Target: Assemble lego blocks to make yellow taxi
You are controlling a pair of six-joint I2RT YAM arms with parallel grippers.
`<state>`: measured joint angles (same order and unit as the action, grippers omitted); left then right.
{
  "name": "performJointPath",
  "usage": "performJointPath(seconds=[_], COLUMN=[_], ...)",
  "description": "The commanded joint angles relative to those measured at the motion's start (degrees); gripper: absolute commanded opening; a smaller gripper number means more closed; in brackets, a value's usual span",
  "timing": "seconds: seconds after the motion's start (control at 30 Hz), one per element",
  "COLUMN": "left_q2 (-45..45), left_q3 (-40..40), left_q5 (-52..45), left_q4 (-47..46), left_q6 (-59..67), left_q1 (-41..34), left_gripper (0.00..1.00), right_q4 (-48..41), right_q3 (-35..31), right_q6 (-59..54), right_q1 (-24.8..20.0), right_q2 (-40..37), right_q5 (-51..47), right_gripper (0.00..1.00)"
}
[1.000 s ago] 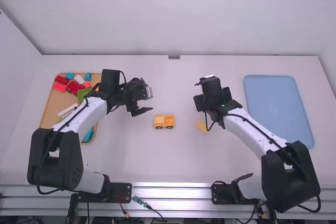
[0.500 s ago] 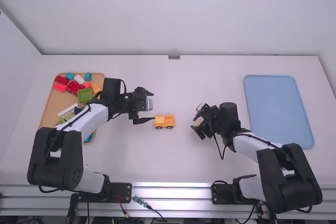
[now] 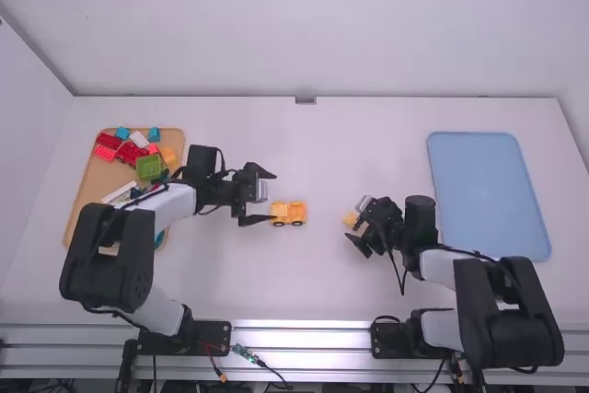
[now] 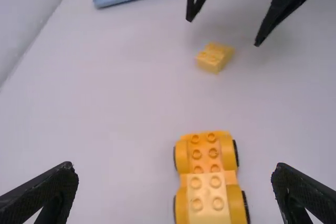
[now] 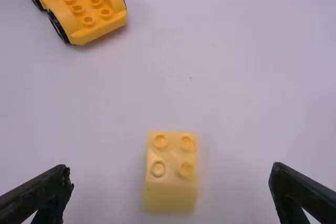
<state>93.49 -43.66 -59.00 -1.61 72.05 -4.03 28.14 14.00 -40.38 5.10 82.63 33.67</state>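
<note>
Yellow taxi: a part-built toy car of orange-yellow plastic (image 5: 103,15) on black wheels, standing upright on the white bench (image 3: 313,283) between the arms
Cab: a paler yellow block (image 4: 207,200) with four studs sits on the car; beside it two columns of studs lie bare
Loose brick: a small pale yellow plastic brick (image 5: 172,171) with four studs on top, apart from the car, just by the right pincer (image 4: 223,32), studs up and ungripped
Right pincer: released, fingers wide and raised off the bench, with the brick showing between them in its own wrist view
Left pincer (image 3: 274,197): released and empty, one fingertip by the end of the car; whether it touches, I cannot tell
Trays: mixed coloured blocks (image 3: 148,167) lie in the tan one (image 3: 87,200) on the left; the flat blue one (image 3: 488,190) is on the right
Step in hand: picking up the loose brick, I judge, with the car partly assembled and this piece unadded
Next move: lower the right pincer squarely over the brick, close on two opposite sides, then lift and bring it to the car, probably while the left pincer steadies the car
Risk: an off-centre grip could twist the brick, and pressing it down unbraced could set the wheels rolling
</note>
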Motion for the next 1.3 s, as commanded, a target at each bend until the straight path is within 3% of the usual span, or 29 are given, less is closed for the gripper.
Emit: performJointPath(seconds=[0.0, 0.17, 0.37, 0.57, 0.67, 0.97, 1.27], left_q2=[2.01, 3.19, 4.26, 4.3, 4.3, 4.3, 4.3], left_q3=[-1.88, -1.7, -1.7, -1.7, -1.7, -1.7, -1.7], left_q5=[-4.04, -5.09, -3.1, -3.13, -3.13, -3.13, -3.1], left_q4=[-0.31, -0.94, -0.26, 1.27, 1.27, 1.49, 1.68], left_q6=[0.68, 2.69, 2.75, 0.63, 0.66, 0.63, 0.63], left_q1=[-0.48, -0.35, -0.83, -0.79, -0.74, -0.87, -0.46], left_gripper=[0.99, 0.99, 0.99, 0.99, 0.99, 0.99, 0.99], right_q4=[0.55, 6.71, 15.98, 20.55, 20.5, 20.28, 21.59], right_q3=[-0.37, -0.52, -0.42, 3.61, 5.11, 6.91, 4.15], right_q6=[-5.7, -5.99, -5.6, -3.15, -3.17, -1.86, -1.57], right_q1=[-1.86, -3.67, -2.56, -2.43, -1.66, -1.03, -0.98], right_q2=[-0.52, 5.86, 16.2, 24.92, 26.89, 28.92, 26.49], right_q5=[6.6, 9.51, 8.48, 10.01, 10.01, 9.99, 9.6], right_gripper=[0.99, 0.99, 0.99, 1.0, 0.96, 0.71, 0.69])
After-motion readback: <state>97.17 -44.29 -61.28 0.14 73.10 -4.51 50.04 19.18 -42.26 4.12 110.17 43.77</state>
